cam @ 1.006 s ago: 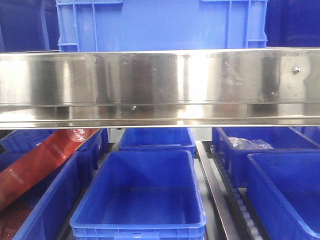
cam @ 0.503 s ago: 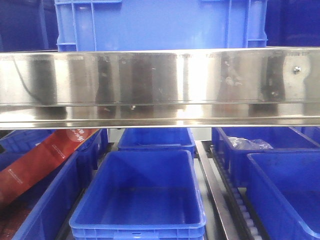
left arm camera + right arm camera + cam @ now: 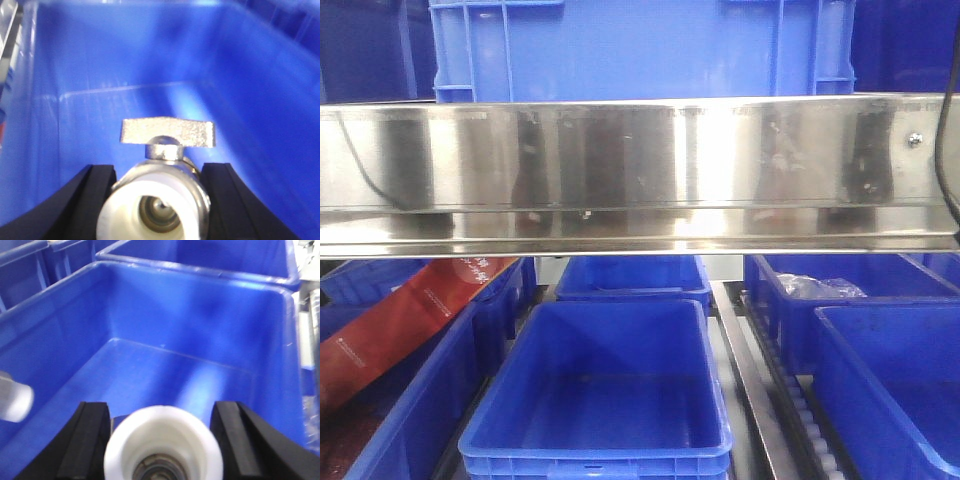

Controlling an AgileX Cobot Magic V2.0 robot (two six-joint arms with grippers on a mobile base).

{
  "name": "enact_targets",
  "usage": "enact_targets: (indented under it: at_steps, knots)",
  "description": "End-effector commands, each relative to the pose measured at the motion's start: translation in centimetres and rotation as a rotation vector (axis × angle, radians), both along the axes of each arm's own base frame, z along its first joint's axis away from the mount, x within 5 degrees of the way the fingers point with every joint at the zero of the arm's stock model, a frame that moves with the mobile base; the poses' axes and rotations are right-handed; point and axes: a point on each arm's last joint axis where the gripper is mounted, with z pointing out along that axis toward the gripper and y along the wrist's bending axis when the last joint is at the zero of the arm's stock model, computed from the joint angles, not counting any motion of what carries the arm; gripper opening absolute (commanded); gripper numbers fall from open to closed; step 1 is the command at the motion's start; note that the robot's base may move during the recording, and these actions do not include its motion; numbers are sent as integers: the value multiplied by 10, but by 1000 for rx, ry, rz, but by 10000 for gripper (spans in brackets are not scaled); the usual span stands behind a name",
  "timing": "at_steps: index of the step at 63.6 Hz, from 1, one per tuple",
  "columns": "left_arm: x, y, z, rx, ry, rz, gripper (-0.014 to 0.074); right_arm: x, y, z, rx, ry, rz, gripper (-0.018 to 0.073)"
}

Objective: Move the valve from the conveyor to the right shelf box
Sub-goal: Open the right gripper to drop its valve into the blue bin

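Observation:
In the left wrist view my left gripper (image 3: 160, 169) is shut on a silver valve (image 3: 155, 197) with a white end cap and a flat silver handle (image 3: 167, 132). It hangs above the floor of a blue box (image 3: 125, 65). In the right wrist view my right gripper (image 3: 160, 407) is shut on a second valve (image 3: 162, 440), of which only the white end shows. It hangs over a blue box (image 3: 165, 335). Neither gripper appears in the front view. The conveyor is partly in view in the front view.
The front view shows a steel shelf beam (image 3: 640, 170) across the middle, with a blue crate (image 3: 640, 45) above it. Below stand a centre box (image 3: 610, 400), right boxes (image 3: 900, 380) and a red package (image 3: 400, 320). A white-tipped grey cylinder (image 3: 12, 402) pokes in at the left of the right wrist view.
A black cable has come into the front view at the right edge. Dark reflections on the steel beam have shifted. The boxes have not moved.

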Motion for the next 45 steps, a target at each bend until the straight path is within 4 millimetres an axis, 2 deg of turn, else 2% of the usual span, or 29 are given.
enact_targets:
  at_steps: [1,8,13,19,25,29,34,39,45]
  knots:
    - [-3,-1,13,-32,-54,-11,85,-4,0,20,69,-93,-3,288]
    - [-3,-1,13,-30,-50,-11,271,-3,1,18,68,-88,-3,363]
    - [-3,-1,12,-28,-45,-10,359,-3,1,18,67,-87,-3,375]
    - [-3,-1,12,-26,-42,-9,411,-3,1,18,67,-87,-3,373]
    - [-3,0,12,-7,-54,-5,410,-3,0,19,67,-87,-3,370]
    - [-4,1,14,-9,-56,-5,394,-4,0,19,63,-78,0,337]
    - [-6,3,18,-4,-70,-2,334,-5,0,18,57,-66,3,211]
    - [-8,5,21,3,-82,0,204,-6,0,17,54,-59,4,42]
    - [-9,6,24,-1,-93,0,3,-6,0,19,57,-65,3,-143]
